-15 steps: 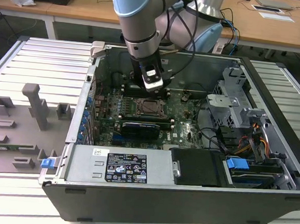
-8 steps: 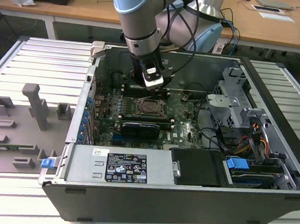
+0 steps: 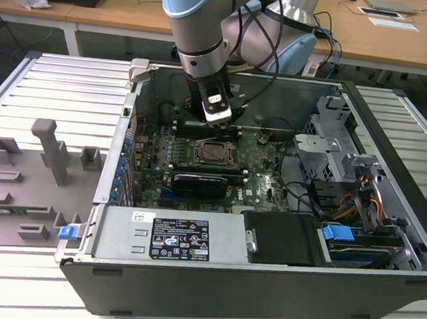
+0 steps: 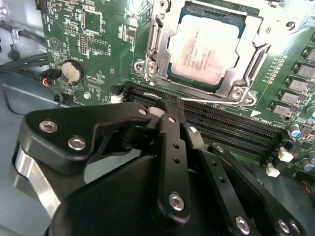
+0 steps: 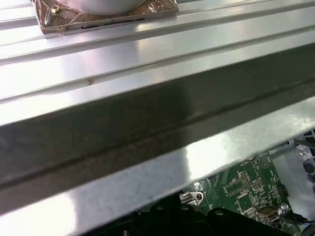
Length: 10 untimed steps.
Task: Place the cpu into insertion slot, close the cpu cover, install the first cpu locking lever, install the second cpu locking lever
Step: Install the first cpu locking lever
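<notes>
The cpu (image 4: 204, 46), a silvery-tan square chip, lies flat in the insertion slot (image 3: 215, 154) of the green motherboard. The cpu cover (image 4: 156, 37), a silvery metal frame, lies down around the chip, which shows through its window. My gripper (image 4: 170, 104) has its black fingers shut together, with the tips just beside the socket's edge, over the memory slots (image 4: 221, 128). A thin silvery locking lever (image 4: 211, 101) runs along that edge right at the fingertips. I cannot tell whether the tips pinch it. In the exterior view the gripper (image 3: 218, 117) hangs just behind the socket.
The open computer case (image 3: 263, 282) surrounds the board. A black graphics card (image 3: 200, 182) lies in front of the socket, a drive cage (image 3: 324, 157) and cables to the exterior view's right. The case wall (image 5: 147, 128) stands close to the wrist. Grey fixtures (image 3: 48, 150) sit outside.
</notes>
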{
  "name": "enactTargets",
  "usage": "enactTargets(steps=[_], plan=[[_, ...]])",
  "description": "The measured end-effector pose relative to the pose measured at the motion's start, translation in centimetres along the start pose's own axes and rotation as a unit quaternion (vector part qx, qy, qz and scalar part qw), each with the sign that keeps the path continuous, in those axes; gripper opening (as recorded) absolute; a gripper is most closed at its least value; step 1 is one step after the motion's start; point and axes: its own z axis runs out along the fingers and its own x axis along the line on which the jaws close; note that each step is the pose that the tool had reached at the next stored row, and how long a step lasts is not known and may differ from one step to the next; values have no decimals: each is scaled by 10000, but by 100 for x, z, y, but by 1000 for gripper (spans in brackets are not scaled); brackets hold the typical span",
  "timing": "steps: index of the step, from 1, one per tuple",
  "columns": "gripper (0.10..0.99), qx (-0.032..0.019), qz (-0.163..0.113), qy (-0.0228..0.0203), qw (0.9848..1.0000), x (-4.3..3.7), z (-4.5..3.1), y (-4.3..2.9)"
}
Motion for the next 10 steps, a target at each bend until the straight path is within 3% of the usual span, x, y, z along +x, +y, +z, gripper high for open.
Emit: enactTargets(steps=[10], plan=[[106, 88, 53, -39, 9999, 28, 114, -24]])
